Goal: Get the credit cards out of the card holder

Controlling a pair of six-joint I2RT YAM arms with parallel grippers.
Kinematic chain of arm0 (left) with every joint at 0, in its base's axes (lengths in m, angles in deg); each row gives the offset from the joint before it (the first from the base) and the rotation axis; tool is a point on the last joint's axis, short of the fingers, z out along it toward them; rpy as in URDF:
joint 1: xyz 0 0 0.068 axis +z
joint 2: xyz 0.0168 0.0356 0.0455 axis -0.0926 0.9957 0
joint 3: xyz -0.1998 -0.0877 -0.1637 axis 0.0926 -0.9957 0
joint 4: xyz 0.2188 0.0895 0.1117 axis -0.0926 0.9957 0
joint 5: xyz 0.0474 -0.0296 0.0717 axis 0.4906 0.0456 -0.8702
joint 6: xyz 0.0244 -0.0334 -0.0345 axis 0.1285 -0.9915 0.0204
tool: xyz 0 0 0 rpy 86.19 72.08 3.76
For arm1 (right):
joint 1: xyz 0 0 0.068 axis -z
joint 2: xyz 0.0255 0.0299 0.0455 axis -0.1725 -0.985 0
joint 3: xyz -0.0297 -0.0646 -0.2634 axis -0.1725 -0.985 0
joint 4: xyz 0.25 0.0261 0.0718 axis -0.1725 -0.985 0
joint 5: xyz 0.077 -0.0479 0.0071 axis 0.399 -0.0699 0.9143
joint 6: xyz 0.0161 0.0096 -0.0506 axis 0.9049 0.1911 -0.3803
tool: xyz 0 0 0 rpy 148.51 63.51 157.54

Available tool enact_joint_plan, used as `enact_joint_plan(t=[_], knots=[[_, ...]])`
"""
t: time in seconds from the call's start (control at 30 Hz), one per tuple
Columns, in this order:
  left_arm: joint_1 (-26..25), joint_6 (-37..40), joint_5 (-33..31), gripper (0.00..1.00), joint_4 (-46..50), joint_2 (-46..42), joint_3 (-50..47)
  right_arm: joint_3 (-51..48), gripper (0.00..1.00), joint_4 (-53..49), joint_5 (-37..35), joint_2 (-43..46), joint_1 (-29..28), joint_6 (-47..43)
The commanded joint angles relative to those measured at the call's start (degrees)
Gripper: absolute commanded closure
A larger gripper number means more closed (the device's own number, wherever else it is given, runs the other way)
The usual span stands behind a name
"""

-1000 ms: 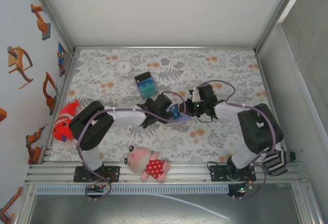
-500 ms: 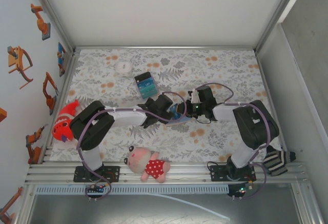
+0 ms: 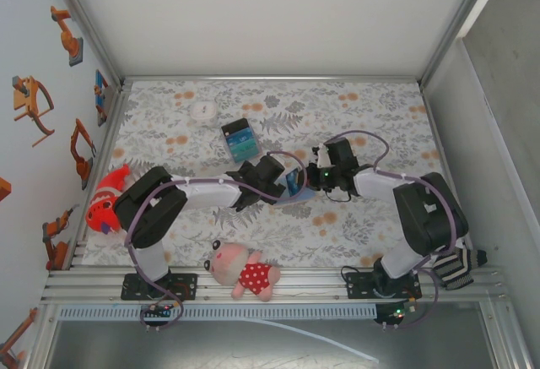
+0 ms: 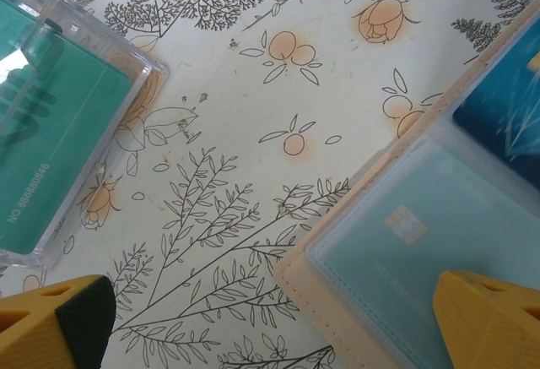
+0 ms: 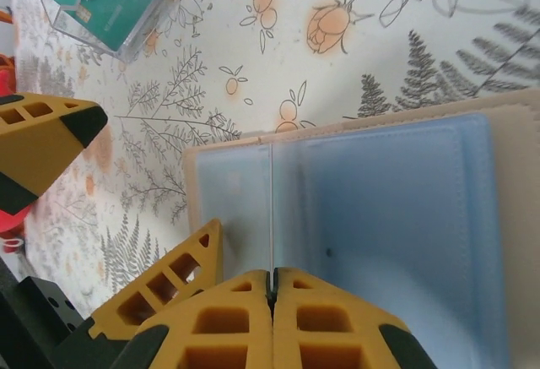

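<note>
Card holder (image 5: 380,217) lies opened flat near the middle of the flowered surface (image 3: 380,116), where the two arms meet. Nearest the rail, at about 7 o'clock from it, lies a pink plush pig (image 3: 243,272), with a red toy (image 3: 105,204) out at 9 o'clock. The left end effector (image 4: 270,306) comes in from 9 o'clock with its yellow fingers spread wide. One tip is over bare cloth, the other over a pocket where a pale chip card (image 4: 405,225) shows through the sleeve; I cannot tell if it touches. The right end effector (image 5: 272,274) comes in from 3 o'clock, its fingers pressed tight together low over the blue-grey inner face. A thin straight line runs out from between them, and I cannot say whether that is a card's edge in the pinch or only the holder's seam. A dark blue card (image 4: 506,107) sits in the next pocket. Beyond, at 11 o'clock, stands a clear box (image 3: 239,139) holding a teal card, and farther off a small white disc (image 3: 201,109). To my eye the step is drawing a card free. It would go best with the left fingers pinning the leather rim, not the card, while the right pulls slowly along the pocket's mouth, kept low so the holder does not lift or drag.
</note>
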Motion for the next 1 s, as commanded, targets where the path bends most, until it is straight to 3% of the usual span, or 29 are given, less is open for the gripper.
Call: enact_joint_plan(t=[0.0, 0.23, 0.53, 0.77, 0.97], knots=[[-0.4, -0.2, -1.2, 0.03, 1.6, -4.2, -1.0, 2.8, 1.0, -8.4, -5.0, 4.4, 0.0, -5.5], [-0.3, -0.5, -3.0, 0.03, 0.9, -11.9, -2.3, 5.7, 1.0, -16.1, -9.2, 11.5, 0.1, -11.3], [3.0, -2.6, -1.3, 0.03, -2.1, -25.7, -6.4, 6.2, 1.0, -15.3, -6.6, 18.8, -1.4, -17.7], [9.6, -2.8, 13.9, 0.02, -8.1, -35.8, -11.1, 10.7, 1.0, -19.1, -7.1, 20.4, -7.4, -27.4], [12.7, 4.3, 30.8, 0.04, -8.7, -40.6, -12.6, 14.3, 1.0, -23.6, -3.5, 19.6, -10.5, -34.8]])
